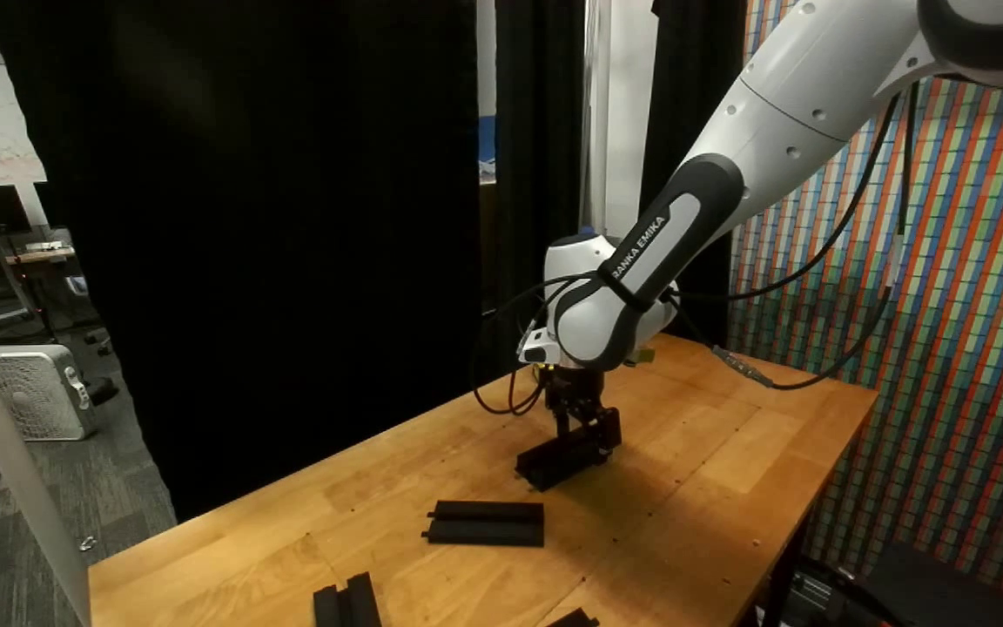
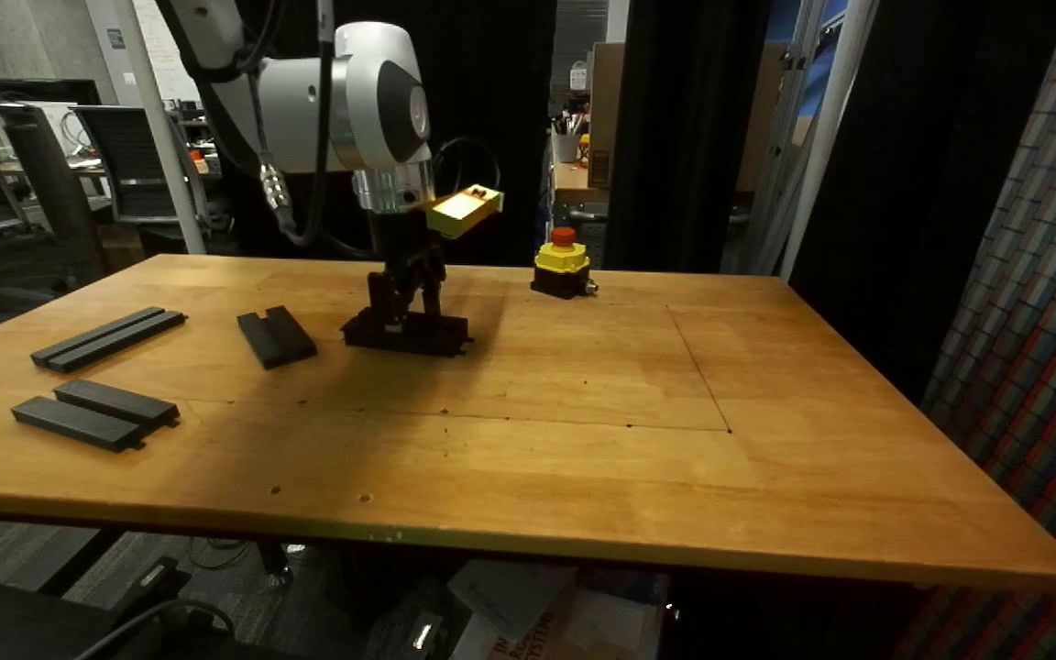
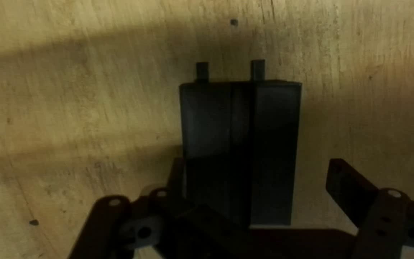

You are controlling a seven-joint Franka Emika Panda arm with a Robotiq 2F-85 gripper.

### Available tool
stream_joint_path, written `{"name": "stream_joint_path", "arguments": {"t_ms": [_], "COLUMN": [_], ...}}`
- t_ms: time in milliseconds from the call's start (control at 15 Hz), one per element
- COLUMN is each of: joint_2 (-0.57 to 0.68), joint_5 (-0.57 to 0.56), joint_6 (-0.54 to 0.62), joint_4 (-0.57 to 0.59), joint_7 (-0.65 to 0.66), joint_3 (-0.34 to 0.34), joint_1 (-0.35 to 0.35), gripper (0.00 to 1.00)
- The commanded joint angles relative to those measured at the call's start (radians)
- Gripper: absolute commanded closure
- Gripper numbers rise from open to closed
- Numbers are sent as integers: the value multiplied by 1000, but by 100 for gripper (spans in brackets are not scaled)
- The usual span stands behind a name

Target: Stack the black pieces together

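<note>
A black piece [image 1: 549, 463] lies on the table under my gripper [image 1: 587, 435]; it also shows in an exterior view [image 2: 427, 339]. In the wrist view the grooved black piece [image 3: 271, 144] lies between the fingers of the gripper [image 3: 259, 176], its two tabs pointing away. The left finger is close against the piece's left edge; a gap shows between its right edge and the right finger. The gripper is open. Other flat black pieces lie apart: one nearby [image 2: 278, 336], one farther left [image 2: 111, 339], one nearer the front [image 2: 95, 414].
A yellow-and-red emergency stop button [image 2: 562, 261] stands at the table's back edge. Wooden table [image 2: 583, 477] surrounds the pieces. A black curtain [image 1: 266, 261] hangs behind the table. A loose cable [image 1: 815, 379] hangs from the arm.
</note>
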Motion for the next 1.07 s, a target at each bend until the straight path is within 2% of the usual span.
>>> {"name": "stream_joint_path", "arguments": {"t_ms": [0,267,467,600,733,1000], "joint_2": [-117,-232,-293,-298,-283,-225], "joint_5": [10,-23,0,74,134,167], "joint_6": [-78,-105,-163,-258,-303,-264], "joint_4": [-52,-99,-82,-33,9,65], "joint_7": [74,191,269,362,492,750], "joint_3": [8,23,52,82,108,133], "joint_1": [38,97,146,185,220,260], "gripper": [0,0,0,0,0,0]}}
